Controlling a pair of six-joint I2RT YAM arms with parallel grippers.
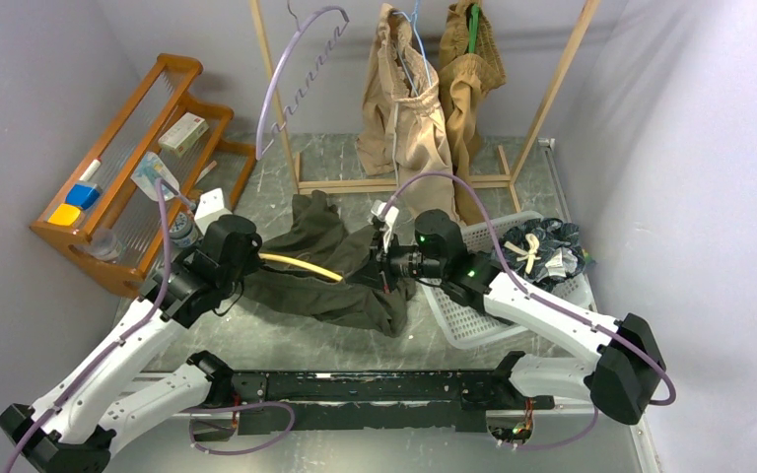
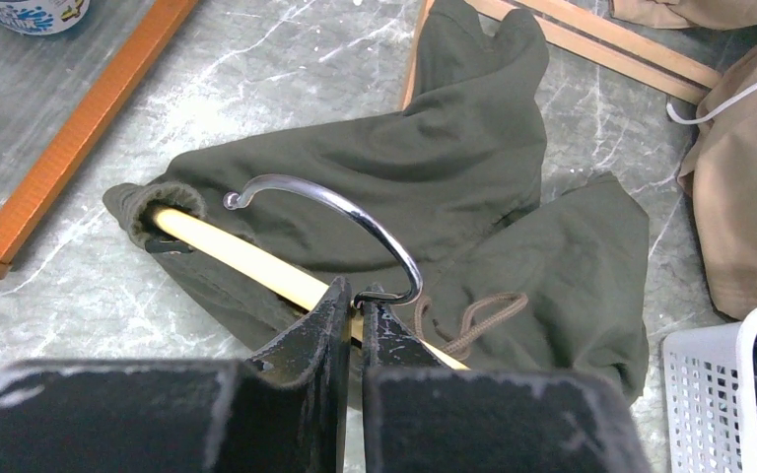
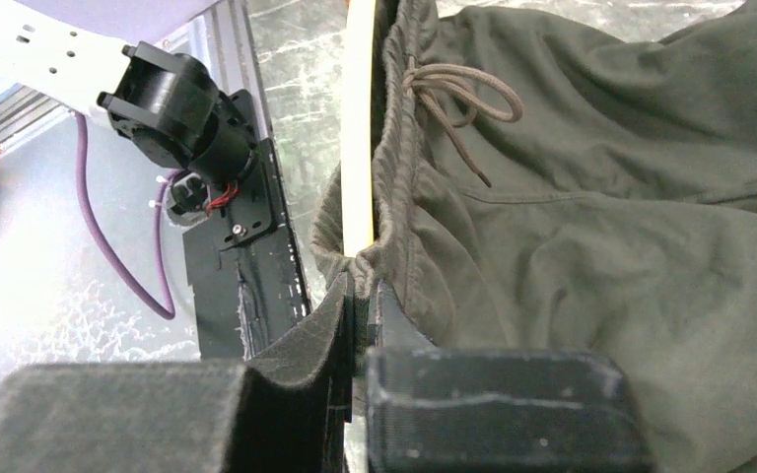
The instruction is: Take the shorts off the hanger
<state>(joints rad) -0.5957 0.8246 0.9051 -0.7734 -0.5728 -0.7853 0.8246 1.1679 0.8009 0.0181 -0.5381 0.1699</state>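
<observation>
Olive shorts (image 1: 325, 266) lie crumpled on the table (image 1: 286, 345) between the two arms, not off the hanger (image 2: 246, 261) yet: its pale bar sits inside the waistband.

Left gripper (image 2: 357, 301): fingers pinched together on the hanger right at the base of the metal hook (image 2: 394, 246) (no gap visible between them).

Right gripper (image 3: 363, 291): clamped tight on the waistband edge, just beside the bar. The drawstring (image 3: 463, 94) lies loose on the cloth.

Other shorts:
- The beige pair (image 1: 404, 108) and tan-brown pair (image 1: 468, 69) hang on the wooden rack (image 1: 562, 84) at the back.
- The navy printed pair (image 1: 542, 251) sits in the white basket (image 1: 453, 315), to the right of the olive pair.
</observation>
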